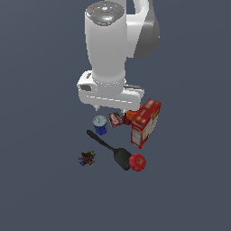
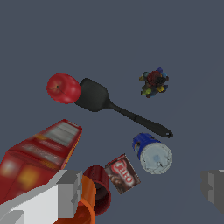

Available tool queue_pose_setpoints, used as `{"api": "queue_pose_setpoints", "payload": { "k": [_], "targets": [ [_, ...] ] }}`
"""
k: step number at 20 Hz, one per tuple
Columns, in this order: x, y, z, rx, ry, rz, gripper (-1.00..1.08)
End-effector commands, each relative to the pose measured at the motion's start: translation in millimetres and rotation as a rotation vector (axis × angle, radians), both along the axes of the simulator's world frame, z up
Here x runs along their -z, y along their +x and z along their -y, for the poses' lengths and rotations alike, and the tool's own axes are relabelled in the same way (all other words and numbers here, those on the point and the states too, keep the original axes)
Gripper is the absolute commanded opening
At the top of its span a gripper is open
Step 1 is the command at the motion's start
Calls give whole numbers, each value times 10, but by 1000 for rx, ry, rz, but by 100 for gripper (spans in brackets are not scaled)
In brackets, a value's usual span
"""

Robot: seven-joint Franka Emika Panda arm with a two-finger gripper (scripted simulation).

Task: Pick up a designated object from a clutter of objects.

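**Claw wide above the clutter**

My claw point(image 2: 142, 192) hangs open, holding nothing; the tiny multicoloured cluster point(image 1: 86, 158) lies alone on the desk point(image 1: 40, 189), lower left of the exterior view (apart from the black spatula point(image 1: 109, 150)); the blue can point(image 1: 100, 125) stands above it.

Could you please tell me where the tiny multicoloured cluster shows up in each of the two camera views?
Exterior view: the tiny multicoloured cluster lies alone toward the exterior view's left of the pile, apart from the black spatula.
Wrist view: the cluster lies on bare floor, across the spatula's handle from the blue can.
Shared landmark: the spatula, with its blade beside the red ball.
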State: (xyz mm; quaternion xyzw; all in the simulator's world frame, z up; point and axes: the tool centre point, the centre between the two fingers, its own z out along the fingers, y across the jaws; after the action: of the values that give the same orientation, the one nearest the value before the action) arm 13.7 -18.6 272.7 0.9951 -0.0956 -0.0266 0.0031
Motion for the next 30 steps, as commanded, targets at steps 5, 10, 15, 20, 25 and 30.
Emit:
{"api": "queue_pose_setpoints", "payload": {
  "k": [5, 10, 15, 20, 25, 30],
  "targets": [
    [260, 211, 145, 203, 6, 5, 100],
    [486, 369, 277, 369, 8, 8, 100],
    [723, 512, 420, 536, 7, 12, 100],
    [970, 638, 572, 702, 2, 16, 100],
    [1225, 746, 732, 867, -5, 22, 100],
    [1484, 835, 897, 1029, -14, 29, 100]
  ]
}}
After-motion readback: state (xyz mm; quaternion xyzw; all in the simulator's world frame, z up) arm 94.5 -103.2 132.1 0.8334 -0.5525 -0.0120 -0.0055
